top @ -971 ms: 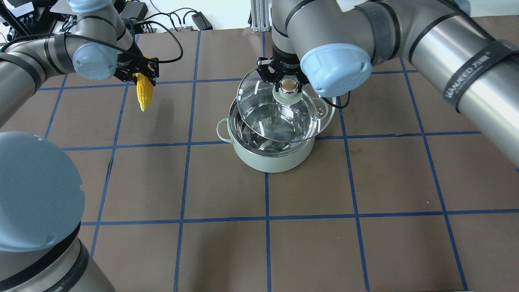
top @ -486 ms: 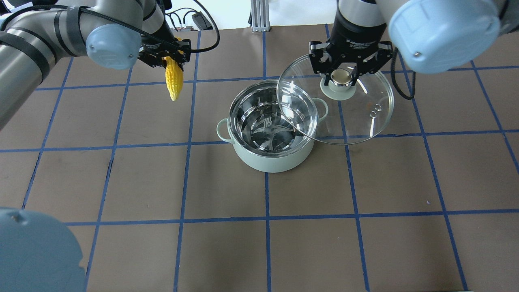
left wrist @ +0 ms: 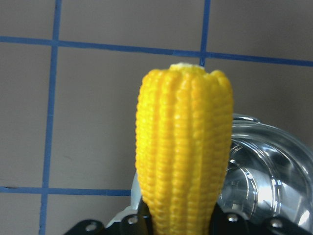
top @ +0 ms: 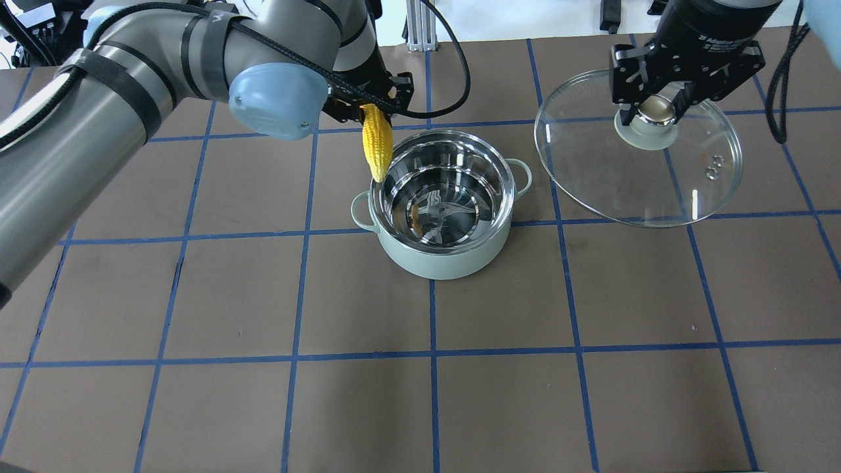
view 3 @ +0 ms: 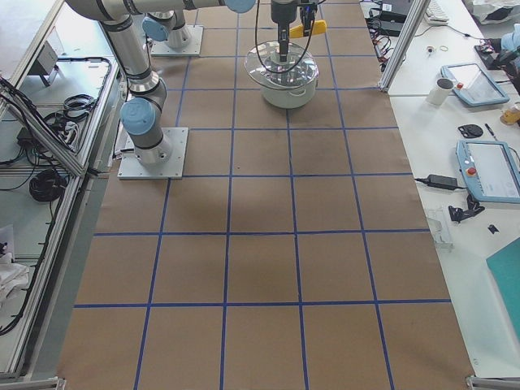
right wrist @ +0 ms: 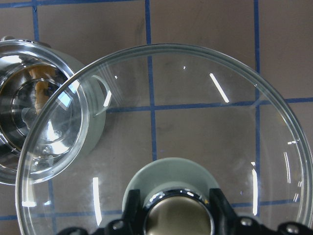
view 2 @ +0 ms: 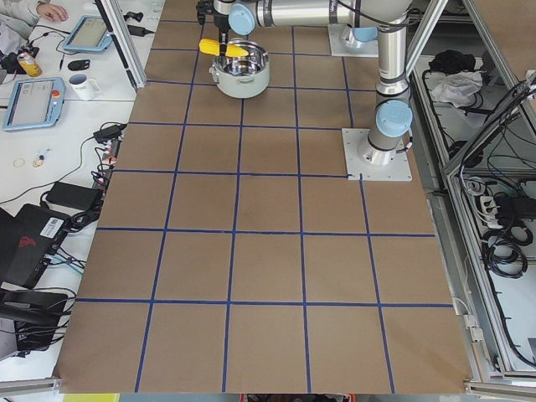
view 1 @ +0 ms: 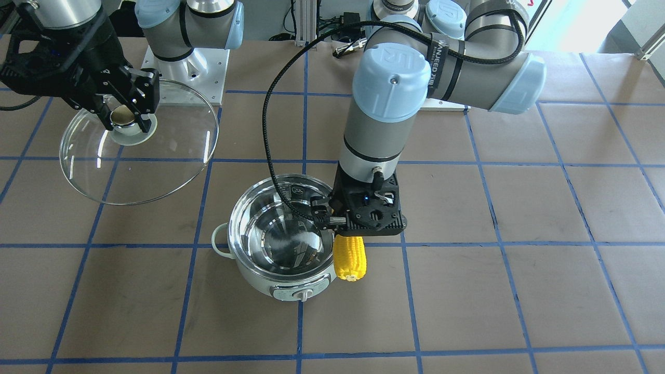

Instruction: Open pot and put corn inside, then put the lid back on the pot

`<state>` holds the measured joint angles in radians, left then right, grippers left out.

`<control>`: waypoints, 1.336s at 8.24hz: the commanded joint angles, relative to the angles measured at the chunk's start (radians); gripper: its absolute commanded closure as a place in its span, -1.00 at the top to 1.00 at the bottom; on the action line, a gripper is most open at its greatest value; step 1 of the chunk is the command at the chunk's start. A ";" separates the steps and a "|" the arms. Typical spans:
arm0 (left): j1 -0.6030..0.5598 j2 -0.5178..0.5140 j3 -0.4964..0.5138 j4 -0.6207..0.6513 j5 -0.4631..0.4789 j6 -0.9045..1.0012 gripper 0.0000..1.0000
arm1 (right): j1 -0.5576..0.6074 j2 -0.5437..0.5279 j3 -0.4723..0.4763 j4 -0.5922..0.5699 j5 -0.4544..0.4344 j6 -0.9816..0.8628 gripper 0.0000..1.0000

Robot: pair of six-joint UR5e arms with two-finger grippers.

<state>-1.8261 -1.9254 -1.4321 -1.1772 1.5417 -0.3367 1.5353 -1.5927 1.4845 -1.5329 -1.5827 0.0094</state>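
Observation:
The mint-green pot [top: 441, 259] stands open mid-table, its steel interior empty; it also shows in the front view [view 1: 249, 278]. My left gripper [top: 369, 105] is shut on the yellow corn [top: 377, 144], which hangs tip down over the pot's left rim. The corn also shows in the front view [view 1: 349, 258] and the left wrist view [left wrist: 183, 152]. My right gripper [top: 654, 112] is shut on the knob of the glass lid [top: 631, 184], held in the air to the right of the pot. The lid also shows in the front view [view 1: 150, 166] and the right wrist view [right wrist: 195, 127].
The table is covered in brown paper with a blue tape grid [top: 433, 355]. The arm bases [view 1: 187, 62] stand at the robot's side of the table. Cables and aluminium posts [top: 415, 26] lie beyond the far edge.
My left gripper has carried the corn right, from the far left to the pot's left rim. My right gripper has moved the lid right, fully off the pot.

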 commanded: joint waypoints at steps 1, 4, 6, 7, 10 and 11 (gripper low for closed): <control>-0.083 -0.007 -0.004 -0.010 -0.046 -0.038 -1.00 | -0.034 -0.010 0.002 0.061 -0.005 -0.058 -0.27; -0.124 -0.038 -0.008 -0.015 -0.046 -0.024 -1.00 | -0.032 -0.016 0.003 0.071 -0.002 -0.058 -0.32; -0.148 -0.095 -0.008 -0.001 -0.043 -0.024 -1.00 | -0.032 -0.016 0.003 0.073 0.001 -0.058 -0.33; -0.150 -0.109 -0.010 -0.001 -0.046 -0.022 -1.00 | -0.032 -0.016 0.003 0.076 0.001 -0.058 -0.34; -0.164 -0.138 -0.022 0.001 -0.049 -0.013 -1.00 | -0.032 -0.018 0.005 0.076 0.003 -0.058 -0.35; -0.174 -0.159 -0.022 0.007 -0.046 -0.013 -1.00 | -0.032 -0.018 0.005 0.077 0.003 -0.058 -0.36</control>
<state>-1.9872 -2.0544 -1.4485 -1.1793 1.4943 -0.3522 1.5033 -1.6100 1.4893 -1.4573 -1.5808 -0.0491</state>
